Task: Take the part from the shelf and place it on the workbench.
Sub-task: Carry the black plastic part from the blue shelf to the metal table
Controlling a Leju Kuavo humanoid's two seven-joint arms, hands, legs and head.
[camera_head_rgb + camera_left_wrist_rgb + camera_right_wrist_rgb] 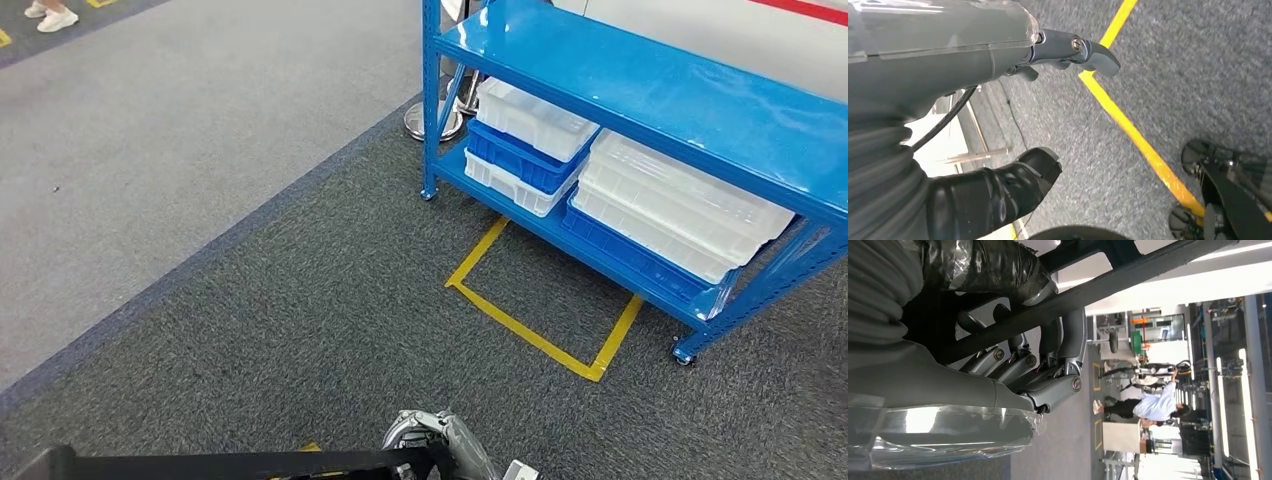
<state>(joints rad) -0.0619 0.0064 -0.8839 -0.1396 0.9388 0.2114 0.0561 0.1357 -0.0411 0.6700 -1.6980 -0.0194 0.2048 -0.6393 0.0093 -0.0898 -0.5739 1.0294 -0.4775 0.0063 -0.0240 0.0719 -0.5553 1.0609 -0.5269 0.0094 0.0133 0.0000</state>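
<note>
A long black bar-shaped part lies across the bottom of the head view. My right hand is at its right end. In the right wrist view the right hand's fingers curl around that black bar and grip it. My left hand hangs over the grey carpet. Its grey finger and dark thumb are apart with nothing between them. The blue shelf stands ahead to the right, its top level bare.
White bins and blue bins are stacked on the shelf's lower level. A yellow tape outline marks the carpet before it. A chrome stand base sits by the shelf's leg. A person's shoes are far left.
</note>
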